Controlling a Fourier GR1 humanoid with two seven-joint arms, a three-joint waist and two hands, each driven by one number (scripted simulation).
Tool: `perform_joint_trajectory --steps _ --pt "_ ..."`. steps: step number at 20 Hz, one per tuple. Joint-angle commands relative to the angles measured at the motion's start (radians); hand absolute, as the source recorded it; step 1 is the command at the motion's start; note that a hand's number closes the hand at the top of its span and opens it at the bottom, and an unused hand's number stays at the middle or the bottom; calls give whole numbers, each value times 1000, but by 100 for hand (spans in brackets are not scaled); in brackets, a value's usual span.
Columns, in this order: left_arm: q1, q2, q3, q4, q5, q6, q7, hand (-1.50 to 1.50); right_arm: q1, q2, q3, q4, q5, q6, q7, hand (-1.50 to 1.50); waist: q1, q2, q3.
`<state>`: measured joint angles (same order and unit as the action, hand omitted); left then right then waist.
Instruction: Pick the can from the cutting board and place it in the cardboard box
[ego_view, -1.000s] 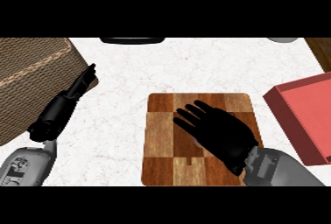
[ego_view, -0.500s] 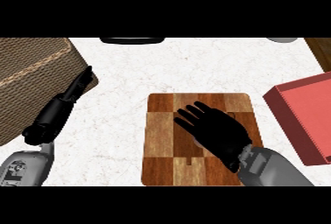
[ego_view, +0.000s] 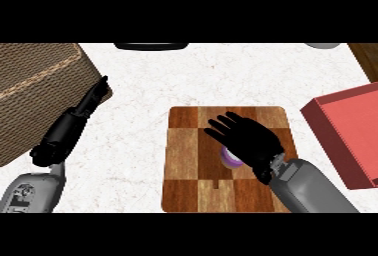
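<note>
Covering can: my right robot hand (ego_view: 247, 142) lies over the can (ego_view: 230, 158), a good part of it, purple and whitish, shows at the palm's lower-left edge
Can location: on the cutting board (ego_view: 188, 165), about at its middle, partly hidden under my palm
Right robot hand state: fingers spread and fairly straight, pointing up-left across the board; cannot tell if the palm touches the can, no curl around it visible
Right forearm: grey, coming in from the lower right, crossing the board's lower right corner
Cutting board: wooden checker pattern, lying flat on the bench (ego_view: 221, 75), centre-right of view
Cardboard box: brown cardboard box (ego_view: 37, 85) at upper left, well apart from the board
Left robot hand: my left robot hand (ego_view: 90, 102) seen edge-on, fingers straight, tips just beside the box's right edge; open, holding nothing
Left forearm: grey, at the lower left corner
Red box: red box (ego_view: 343, 132) at right edge, near the board's right side
Top edge: dark object (ego_view: 151, 46) cut off, cannot tell what
</note>
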<state>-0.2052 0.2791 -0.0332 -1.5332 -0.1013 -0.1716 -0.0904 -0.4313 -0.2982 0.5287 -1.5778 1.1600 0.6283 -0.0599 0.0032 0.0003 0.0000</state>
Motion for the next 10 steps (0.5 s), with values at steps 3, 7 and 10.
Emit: perform_joint_trajectory --steps 3,7,10 --pt "-28 -11 15 3 -4 -17 17 0 -13 -12 42 82 49 -114 -161 150 1 1 0" --pt "-19 10 44 30 -6 -41 -13 0 7 13 25 47 77 -215 -189 150 -2 0 0" --pt "-24 -7 40 -21 -1 -47 43 0 -22 21 -5 100 100 -260 -247 150 0 0 0"
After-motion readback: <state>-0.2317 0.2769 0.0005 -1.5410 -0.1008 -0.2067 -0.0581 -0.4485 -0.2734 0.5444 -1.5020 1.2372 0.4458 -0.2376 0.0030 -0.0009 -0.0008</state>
